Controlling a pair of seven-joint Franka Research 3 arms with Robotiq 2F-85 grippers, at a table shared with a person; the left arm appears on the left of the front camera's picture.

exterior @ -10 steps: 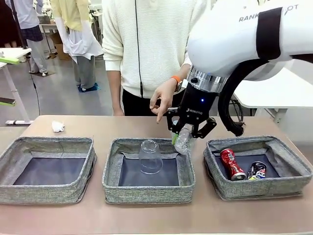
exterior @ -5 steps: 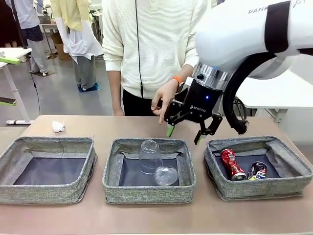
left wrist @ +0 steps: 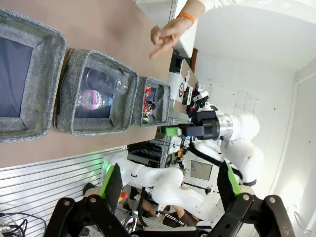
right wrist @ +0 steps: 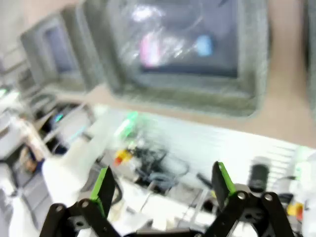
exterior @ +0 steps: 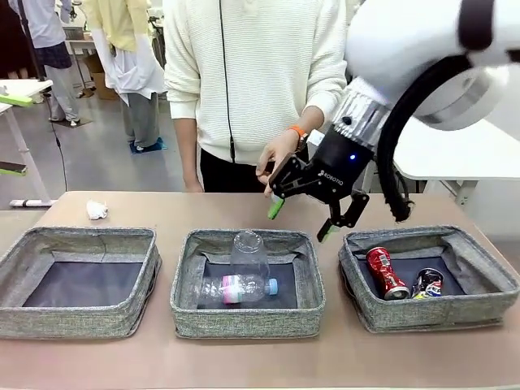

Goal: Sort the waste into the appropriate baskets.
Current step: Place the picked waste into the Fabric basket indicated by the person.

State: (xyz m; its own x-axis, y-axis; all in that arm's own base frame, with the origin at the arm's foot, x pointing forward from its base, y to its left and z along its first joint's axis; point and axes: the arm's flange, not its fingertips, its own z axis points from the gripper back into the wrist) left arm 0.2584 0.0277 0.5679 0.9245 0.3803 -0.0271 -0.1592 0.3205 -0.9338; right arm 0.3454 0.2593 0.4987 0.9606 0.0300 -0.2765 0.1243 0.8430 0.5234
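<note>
Right gripper (exterior: 302, 219): jaws spread wide, nothing between the green pads, hanging above the back rim of the middle grey woven fabric basket (exterior: 185, 294). Left gripper (left wrist: 170, 185): jaws also fully apart and empty, held well off to the side of the baskets, seen in its own wrist view.

Landmark: middle basket.
- Inside it: clear plastic bottle with pink label and blue cap (exterior: 234, 288), lying on its side toward the front wall; clear plastic cup (exterior: 249, 253), upside down, just behind the bottle and apparently touching it.
- Basket to its right (exterior: 475, 305): red soda can (exterior: 386, 273) and dark crushed can (exterior: 426, 283), side by side.
- Basket to its left (exterior: 16, 321): only its dark flat bottom shows, nothing in it.
- On the bench behind the left basket, well apart from the middle one: crumpled white paper wad (exterior: 97, 210).
- Person's hand (exterior: 276, 158) hovers behind the middle basket, near the right gripper.

Judgement: plastics and cans sorted. Paper wad not yet binned; likely destined for the left basket. One item left.
</note>
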